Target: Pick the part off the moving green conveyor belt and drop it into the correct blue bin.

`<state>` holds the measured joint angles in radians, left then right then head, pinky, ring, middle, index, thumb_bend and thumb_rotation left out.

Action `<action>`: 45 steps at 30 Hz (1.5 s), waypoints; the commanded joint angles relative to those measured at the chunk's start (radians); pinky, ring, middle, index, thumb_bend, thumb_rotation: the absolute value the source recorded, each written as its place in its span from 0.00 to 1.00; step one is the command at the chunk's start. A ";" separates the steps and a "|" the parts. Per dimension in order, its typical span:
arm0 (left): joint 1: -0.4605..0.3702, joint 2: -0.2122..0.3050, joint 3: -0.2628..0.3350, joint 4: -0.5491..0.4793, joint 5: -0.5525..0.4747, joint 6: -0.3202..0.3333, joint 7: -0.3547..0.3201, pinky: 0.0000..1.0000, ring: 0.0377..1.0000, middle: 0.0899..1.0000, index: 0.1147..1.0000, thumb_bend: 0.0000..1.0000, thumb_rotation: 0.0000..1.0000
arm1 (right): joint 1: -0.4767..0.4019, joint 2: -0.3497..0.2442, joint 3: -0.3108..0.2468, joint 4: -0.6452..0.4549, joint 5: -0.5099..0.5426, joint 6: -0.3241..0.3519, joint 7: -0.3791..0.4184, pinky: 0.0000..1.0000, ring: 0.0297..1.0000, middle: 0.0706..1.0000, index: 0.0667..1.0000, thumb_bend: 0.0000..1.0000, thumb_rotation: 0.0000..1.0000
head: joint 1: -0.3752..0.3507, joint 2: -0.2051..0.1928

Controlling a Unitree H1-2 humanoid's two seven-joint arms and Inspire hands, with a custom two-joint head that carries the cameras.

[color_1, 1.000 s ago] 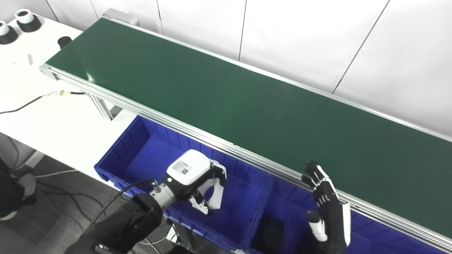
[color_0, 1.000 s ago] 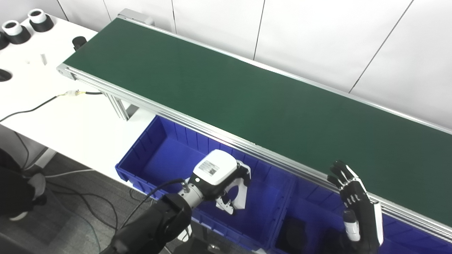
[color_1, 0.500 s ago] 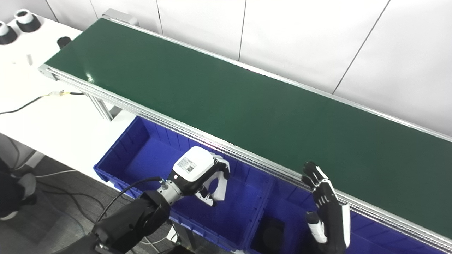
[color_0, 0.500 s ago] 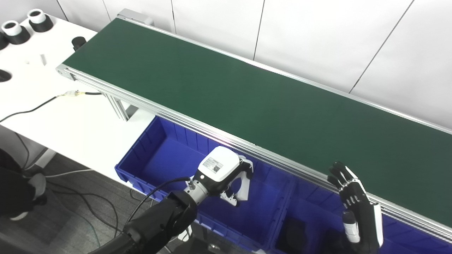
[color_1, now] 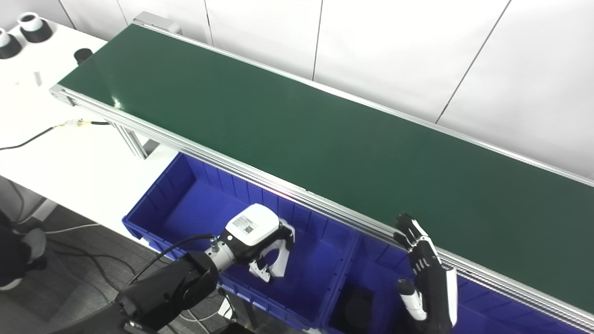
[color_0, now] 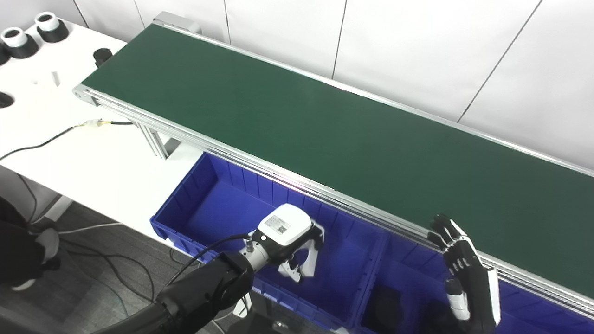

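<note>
The green conveyor belt (color_0: 325, 120) runs from far left to near right, and no part shows on it. My left hand (color_0: 288, 237), with a white back, hangs over the left blue bin (color_0: 211, 211). Its fingers curl downward, apart from the thumb, with nothing between them. My right hand (color_0: 465, 280) stands upright by the belt's near rail, over the right blue bin (color_0: 403, 260), with its black fingers spread and empty. A dark round object (color_0: 387, 306) lies in the right bin. The floor of the left bin looks bare where I can see it.
Black-and-white cylindrical parts (color_0: 46, 25) and a small black part (color_0: 102, 55) stand on the white table (color_0: 93, 162) at the far left. A black cable (color_0: 41, 144) crosses that table. The aluminium rail (color_0: 278, 174) separates the belt from the bins.
My left hand has sunk a little lower over the left bin and drawn slightly back toward me. My right hand has dropped slightly and stays spread.
</note>
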<state>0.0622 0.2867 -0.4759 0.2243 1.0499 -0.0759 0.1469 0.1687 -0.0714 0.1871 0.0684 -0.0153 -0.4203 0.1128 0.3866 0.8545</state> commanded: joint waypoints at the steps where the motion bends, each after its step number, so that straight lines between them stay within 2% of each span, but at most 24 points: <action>1: -0.020 0.016 -0.004 -0.033 -0.001 0.009 -0.014 0.62 0.64 0.65 0.57 0.99 0.25 | -0.009 0.011 -0.003 -0.029 0.007 -0.049 0.003 0.80 0.86 0.88 0.79 0.88 0.85 | -0.002 0.001; 6: -0.017 0.020 -0.009 -0.042 -0.005 0.021 -0.030 0.66 0.66 0.68 0.58 0.99 0.28 | -0.009 0.012 -0.003 -0.034 0.008 -0.048 0.004 0.79 0.85 0.88 0.79 0.86 0.85 | -0.006 0.003; 16: -0.010 0.017 -0.009 -0.048 -0.002 0.015 -0.005 0.64 0.64 0.67 0.57 0.98 0.26 | -0.008 0.010 -0.004 -0.030 0.020 -0.048 0.012 0.80 0.85 0.88 0.79 0.85 0.83 | -0.007 0.001; 22: 0.007 0.005 -0.001 -0.096 -0.042 -0.009 -0.002 0.63 0.63 0.65 0.57 0.96 0.30 | -0.004 0.009 -0.005 -0.032 0.015 -0.048 0.011 0.79 0.85 0.88 0.79 0.86 0.84 | -0.020 -0.003; 25: 0.031 -0.008 0.012 -0.172 -0.145 -0.076 0.000 0.61 0.62 0.63 0.57 0.96 0.28 | -0.004 0.009 -0.004 -0.028 0.010 -0.049 0.009 0.79 0.85 0.88 0.79 0.86 0.84 | -0.029 -0.004; 26: 0.039 -0.011 0.014 -0.201 -0.198 -0.103 -0.016 0.62 0.63 0.64 0.58 0.94 0.34 | -0.003 0.009 -0.004 -0.029 0.010 -0.049 0.009 0.79 0.85 0.88 0.79 0.86 0.84 | -0.042 -0.004; 29: 0.069 -0.023 0.014 -0.335 -0.489 -0.125 -0.169 0.60 0.65 0.66 0.59 0.90 0.34 | -0.001 0.010 -0.004 -0.023 0.017 -0.049 0.013 0.79 0.85 0.87 0.79 0.86 0.84 | -0.050 -0.008; 32: 0.084 -0.032 0.006 -0.425 -0.664 -0.110 -0.263 0.53 0.63 0.67 0.59 0.89 0.33 | 0.000 0.011 -0.005 -0.018 0.021 -0.049 0.014 0.81 0.85 0.88 0.79 0.87 0.82 | -0.053 -0.012; 34: 0.096 -0.043 0.003 -0.477 -0.747 -0.092 -0.308 0.53 0.63 0.67 0.60 0.89 0.31 | -0.001 0.013 -0.005 -0.013 0.019 -0.049 0.012 0.81 0.85 0.88 0.79 0.87 0.82 | -0.064 -0.021; 37: 0.109 -0.059 0.009 -0.514 -0.828 -0.084 -0.346 0.54 0.64 0.68 0.61 0.87 0.32 | -0.004 0.017 -0.007 0.005 0.016 -0.049 0.008 0.80 0.85 0.88 0.80 0.87 0.82 | -0.087 -0.031; 39: 0.111 -0.067 0.021 -0.503 -0.871 -0.102 -0.358 0.56 0.66 0.69 0.63 0.87 0.40 | -0.007 0.022 -0.007 0.024 0.012 -0.049 0.004 0.82 0.86 0.88 0.80 0.88 0.83 | -0.130 -0.044; 40: 0.110 -0.069 0.029 -0.486 -0.891 -0.121 -0.363 0.56 0.66 0.69 0.63 0.87 0.41 | -0.010 0.026 -0.006 0.042 0.007 -0.049 -0.001 0.82 0.86 0.88 0.80 0.88 0.83 | -0.195 -0.071; 41: 0.109 -0.074 0.037 -0.471 -0.906 -0.142 -0.363 0.56 0.66 0.69 0.63 0.87 0.43 | -0.012 0.031 -0.005 0.055 0.003 -0.049 -0.006 0.82 0.87 0.88 0.81 0.89 0.83 | -0.195 -0.071; 42: 0.106 -0.076 0.046 -0.445 -0.918 -0.171 -0.362 0.57 0.66 0.69 0.64 0.88 0.47 | -0.016 0.038 -0.003 0.073 -0.004 -0.049 -0.014 0.83 0.86 0.88 0.81 0.89 0.84 | -0.267 -0.103; 43: 0.105 -0.078 0.053 -0.426 -0.924 -0.194 -0.362 0.57 0.66 0.70 0.65 0.89 0.51 | -0.020 0.043 -0.001 0.087 -0.010 -0.049 -0.020 0.83 0.86 0.88 0.82 0.89 0.85 | -0.279 -0.108; 44: 0.103 -0.086 0.065 -0.397 -0.920 -0.223 -0.350 0.57 0.67 0.70 0.65 0.89 0.52 | -0.022 0.054 0.002 0.106 -0.019 -0.049 -0.036 0.83 0.86 0.88 0.83 0.89 0.85 | -0.348 -0.139; 45: 0.101 -0.093 0.074 -0.376 -0.916 -0.244 -0.344 0.60 0.69 0.72 0.67 0.93 0.62 | -0.023 0.061 0.004 0.119 -0.025 -0.050 -0.048 0.83 0.86 0.87 0.85 0.89 0.87 | -0.348 -0.139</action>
<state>0.1734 0.2049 -0.4130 -0.1521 0.1433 -0.2501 -0.2157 0.1655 -0.0330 0.1870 0.1939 -0.0310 -0.4225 0.0848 0.0384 0.7148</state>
